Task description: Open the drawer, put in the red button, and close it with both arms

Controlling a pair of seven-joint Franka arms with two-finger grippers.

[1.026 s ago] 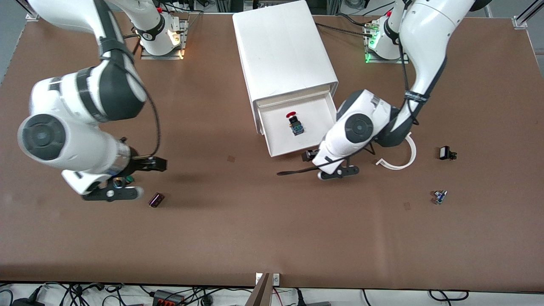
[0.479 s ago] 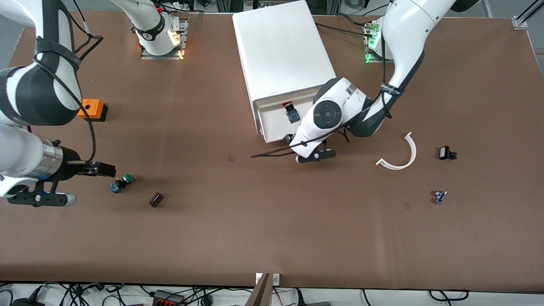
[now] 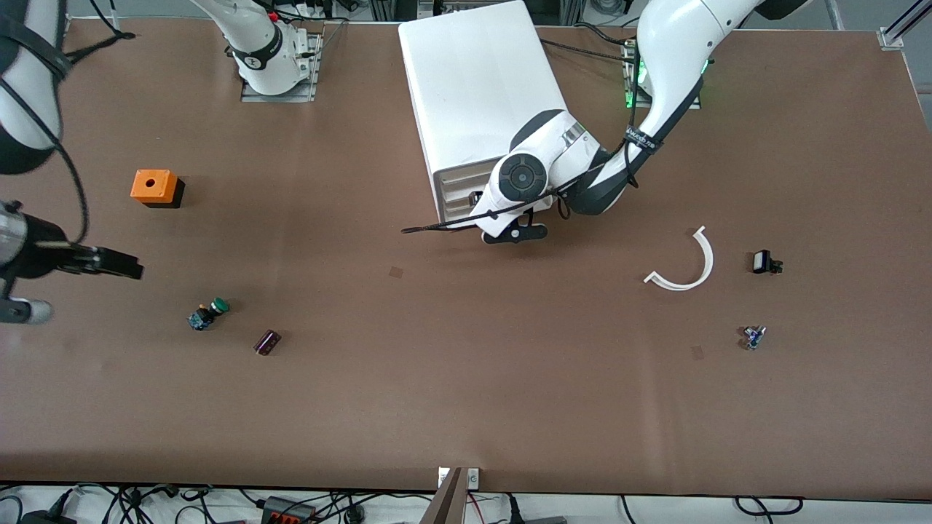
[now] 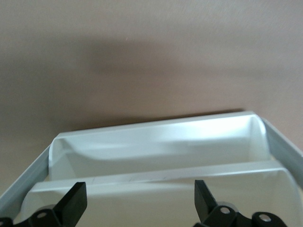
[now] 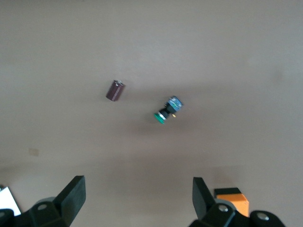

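Note:
The white cabinet (image 3: 480, 80) stands at the middle of the table near the robots' bases. Its drawer front (image 3: 453, 186) sits flush with the cabinet's face, and its handle recess (image 4: 156, 151) fills the left wrist view. The red button is hidden; it does not show in any view. My left gripper (image 3: 477, 200) is against the drawer front, open and empty (image 4: 139, 201). My right gripper (image 3: 109, 263) is open and empty (image 5: 138, 196), up over the table at the right arm's end.
At the right arm's end lie an orange box with a hole (image 3: 153, 186), a green-capped switch (image 3: 207, 314) and a maroon cylinder (image 3: 267, 341). At the left arm's end lie a white curved strip (image 3: 692, 266), a small black part (image 3: 763, 262) and a small blue part (image 3: 753, 337).
The left arm has pushed the drawer in from open to flush, and the red button went out of sight inside. The right arm has swung away toward its end of the table.

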